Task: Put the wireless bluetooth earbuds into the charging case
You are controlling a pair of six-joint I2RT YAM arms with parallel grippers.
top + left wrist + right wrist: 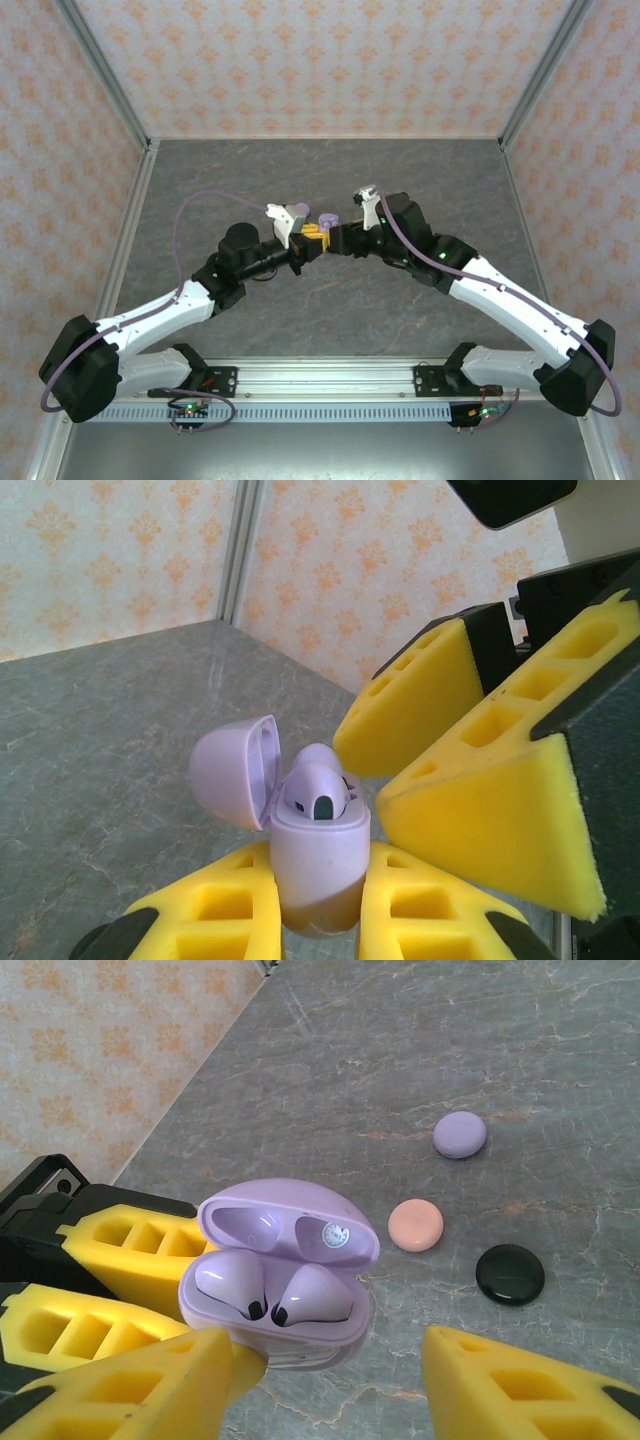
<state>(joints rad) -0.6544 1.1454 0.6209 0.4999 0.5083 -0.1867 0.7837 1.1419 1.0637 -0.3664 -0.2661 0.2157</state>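
My left gripper [320, 895] is shut on a lavender charging case [318, 860], which stands upright between its yellow foam fingers with the lid [232, 772] swung open. Two lavender earbuds [230, 1280] [312, 1296] sit side by side in the case's wells [280, 1305]. My right gripper [330, 1385] hovers over the case, open; one fingertip [150, 1380] is close to the case's corner and the other [520, 1390] is well clear of it. In the top view both grippers [308, 243] [338, 238] meet mid-table around the case [328, 220].
Three small round discs lie on the grey stone tabletop beyond the case: lavender [460, 1134], pale pink [415, 1225] and black [510, 1274]. Patterned walls [300, 60] close in the table at the back and both sides.
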